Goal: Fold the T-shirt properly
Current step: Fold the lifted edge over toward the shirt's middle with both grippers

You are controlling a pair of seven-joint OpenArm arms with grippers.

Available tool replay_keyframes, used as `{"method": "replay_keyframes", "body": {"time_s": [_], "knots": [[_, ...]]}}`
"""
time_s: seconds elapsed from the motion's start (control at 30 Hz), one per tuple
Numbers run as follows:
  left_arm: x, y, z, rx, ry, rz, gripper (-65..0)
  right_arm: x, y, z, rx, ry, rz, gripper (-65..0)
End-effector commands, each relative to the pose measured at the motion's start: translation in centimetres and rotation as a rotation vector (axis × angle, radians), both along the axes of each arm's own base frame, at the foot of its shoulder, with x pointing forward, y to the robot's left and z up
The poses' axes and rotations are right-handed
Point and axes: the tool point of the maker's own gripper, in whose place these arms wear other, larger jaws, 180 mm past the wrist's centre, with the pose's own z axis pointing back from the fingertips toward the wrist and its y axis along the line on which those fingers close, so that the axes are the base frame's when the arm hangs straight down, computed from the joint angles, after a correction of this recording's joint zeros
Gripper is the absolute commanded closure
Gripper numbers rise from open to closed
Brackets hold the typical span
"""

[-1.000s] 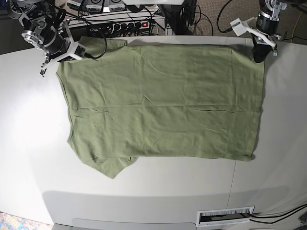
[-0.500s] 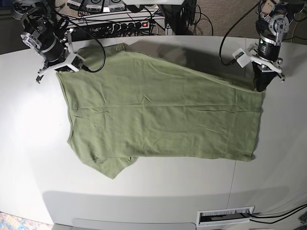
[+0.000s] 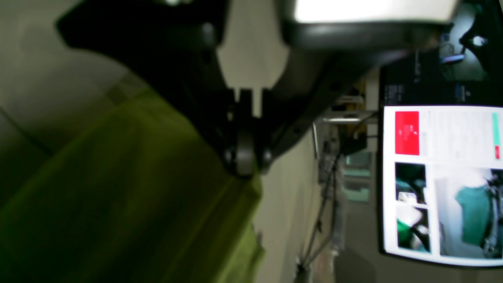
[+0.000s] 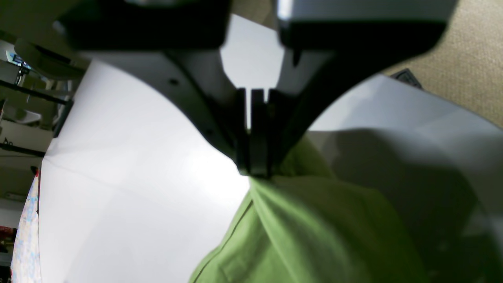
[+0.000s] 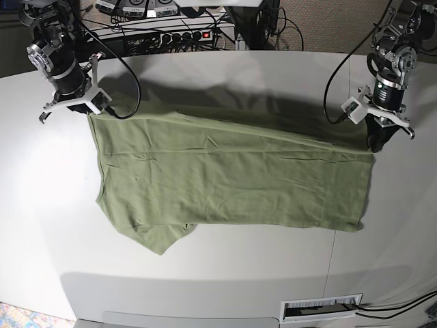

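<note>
The sage-green T-shirt (image 5: pixel 232 184) lies spread on the white table (image 5: pixel 225 273), its far edge lifted and drawn toward the near side. My left gripper (image 5: pixel 374 145), at the right of the base view, is shut on the far hem corner. The left wrist view shows that gripper (image 3: pixel 245 167) pinching the green cloth (image 3: pixel 137 204). My right gripper (image 5: pixel 87 111), at the left of the base view, is shut on the shoulder end. In the right wrist view the fabric (image 4: pixel 314 236) hangs from the closed right gripper (image 4: pixel 254 171). A sleeve (image 5: pixel 160 239) sticks out at the near left.
A power strip and tangled cables (image 5: pixel 184 34) run along the table's far edge. A lit monitor (image 3: pixel 440 181) stands beyond the table in the left wrist view. A white slotted plate (image 5: pixel 321 307) sits at the near edge. Carpet (image 4: pixel 463 51) lies past the table.
Both grippers have moved from the far edge toward the near side, carrying the shirt's far edge with them. The raised cloth now casts a shadow on the bared table behind it.
</note>
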Motion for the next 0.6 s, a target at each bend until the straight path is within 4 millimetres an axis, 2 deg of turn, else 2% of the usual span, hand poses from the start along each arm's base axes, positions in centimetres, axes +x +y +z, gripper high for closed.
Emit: {"method": "replay_keyframes", "body": {"time_s": [0.0, 0.27, 0.57], "knots": [[0.7, 0.4, 1.1, 0.007, -0.041, -0.003, 0.0, 0.9, -0.3, 1.0, -0.01, -0.042, 0.008, 0.0], [1.2, 1.0, 0.0, -0.018, -0.036, 0.01, 0.0, 2.5, -2.5, -1.2, 0.042, -0.043, -0.104, 0.0], [3.0, 1.4, -1.2, -0.077, -0.041, 0.041, 0.0, 4.0, -2.5, -0.2, 0.059, -0.086, -0.109, 0.0]]}}
